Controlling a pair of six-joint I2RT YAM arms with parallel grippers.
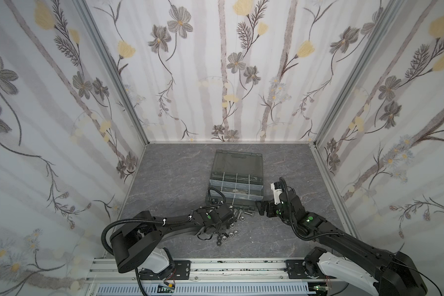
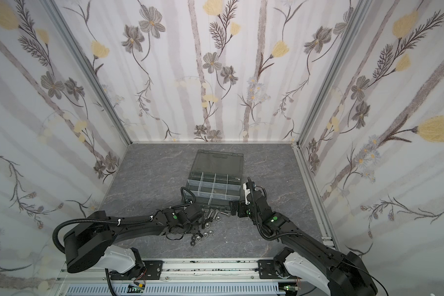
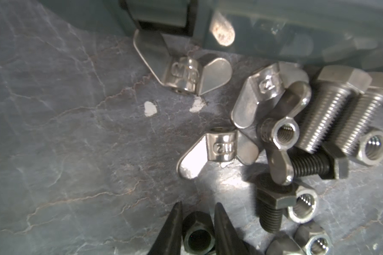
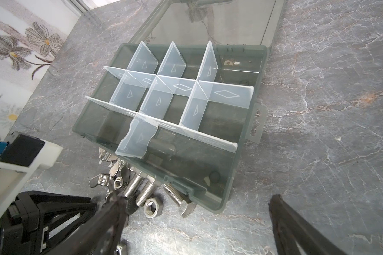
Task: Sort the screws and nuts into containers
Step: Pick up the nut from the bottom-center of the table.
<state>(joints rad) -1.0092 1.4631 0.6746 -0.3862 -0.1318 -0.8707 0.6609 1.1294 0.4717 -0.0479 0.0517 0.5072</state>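
- jaws of my left gripper [image 3: 198, 212] stand narrow, with one finger [image 3: 173, 229] on each side of a black nut [image 3: 198, 237]. both fingers seem to touch it. the nut lies on the table [image 3: 53, 143], not yet lifted.
- my right gripper [image 1: 263, 208] is spread to the full and holds nothing. it hangs just beside the near right corner of the organiser case [image 4: 263, 66].
- first risk: my fingers are pointed, so only thin tips hold the nut. if they sit on its corners and not on its flats, i think it can turn and jump out when i lift.
- second risk: a silver nut [image 3: 316, 240] and a dark piece cut by the picture edge lie near one finger. a tilted lift may drag them.
- third risk: a pile lies between me and the containers [image 4: 192, 161]. wing nuts [image 3: 217, 148], silver screws [image 3: 332, 110] and black screws [image 3: 312, 164] touch or overlap, close against the front wall of the case. a low path would push them, so i judge that i must rise first.
- fourth risk: my right gripper waits at that same side of the case, and the two arms can meet there.
- one divider [image 4: 137, 141] in the near row looks bent and leans toward the front wall. a nut dropped on it may bounce out, or into the wrong compartment.
- lid [image 4: 219, 22] lies open behind the case, out of my way.
- white flecks [image 3: 150, 108] on the table are not for sorting.
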